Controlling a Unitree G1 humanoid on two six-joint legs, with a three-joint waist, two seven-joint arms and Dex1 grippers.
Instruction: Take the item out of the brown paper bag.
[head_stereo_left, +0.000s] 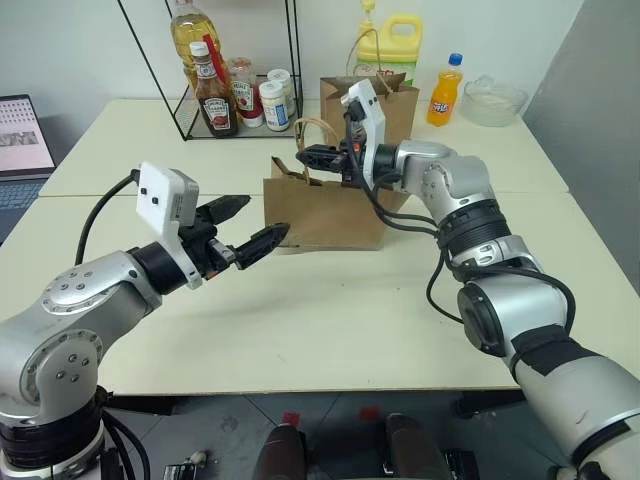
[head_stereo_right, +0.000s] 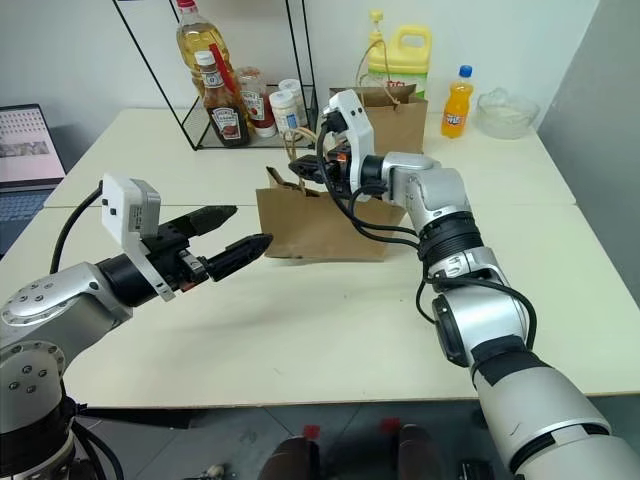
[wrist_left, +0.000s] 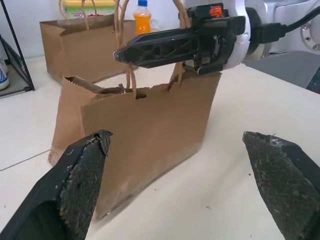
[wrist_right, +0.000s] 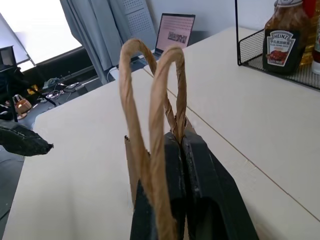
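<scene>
The brown paper bag (head_stereo_left: 325, 215) stands creased in the middle of the table, its tan loop handles (wrist_right: 150, 75) upright. The item is hidden; I see no cola bottle. My right gripper (head_stereo_left: 300, 155) lies level over the bag's mouth, pointing left, fingers shut. The handle loops rest against its fingers (wrist_right: 200, 180), and I cannot tell whether a strand is pinched. My left gripper (head_stereo_left: 250, 225) stands open just left of the bag, pointing at its side, nothing between its fingers (wrist_left: 82, 175). The left wrist view shows the right gripper (wrist_left: 117, 54) across the bag's top.
A second, neater brown bag (head_stereo_left: 385, 95) stands behind. At the back are a wire rack (head_stereo_left: 180, 110) with ketchup bottles (head_stereo_left: 213, 95), a yellow jug (head_stereo_left: 392, 45), an orange soda bottle (head_stereo_left: 445, 92) and a clear bowl (head_stereo_left: 493, 100). A laptop (head_stereo_left: 22, 135) sits far left.
</scene>
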